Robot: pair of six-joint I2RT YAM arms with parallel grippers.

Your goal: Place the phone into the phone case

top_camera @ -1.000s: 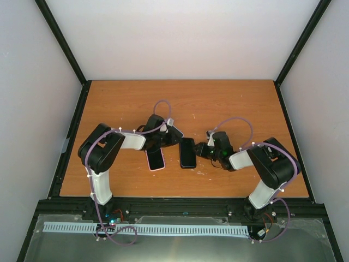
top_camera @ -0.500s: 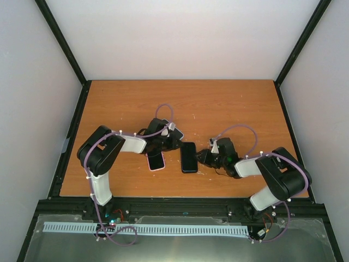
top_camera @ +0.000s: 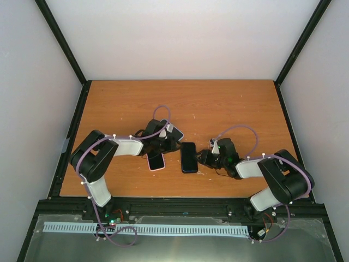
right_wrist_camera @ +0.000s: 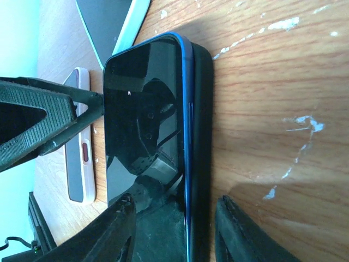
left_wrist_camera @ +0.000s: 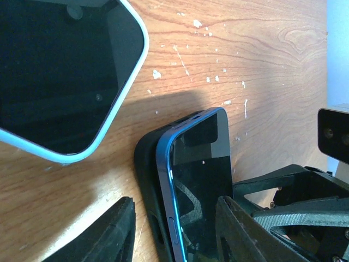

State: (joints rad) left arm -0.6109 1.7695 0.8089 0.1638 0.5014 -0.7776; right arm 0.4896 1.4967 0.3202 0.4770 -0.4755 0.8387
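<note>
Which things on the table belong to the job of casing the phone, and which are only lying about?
For the job: blue phone; black case beneath it.
Lying about: pink phone; pale-edged phone.

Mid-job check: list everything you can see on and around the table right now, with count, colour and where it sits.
blue phone: 1, blue edge, dark screen, mid-table between the two grippers, lying in the black case; one long edge looks slightly proud
black case: 1, black, under the blue phone
pink-cased phone: 1, pink, just left of the black case
pale-cased phone: 1, dark face with pale blue-white rim, beyond the pink one, partly under the left arm
table: 1, orange-brown wood with white flecks
walls: white with black frame posts, on three sides
left gripper: 1, black, open, left of the blue phone
right gripper: 1, black, open, right of the blue phone
</note>
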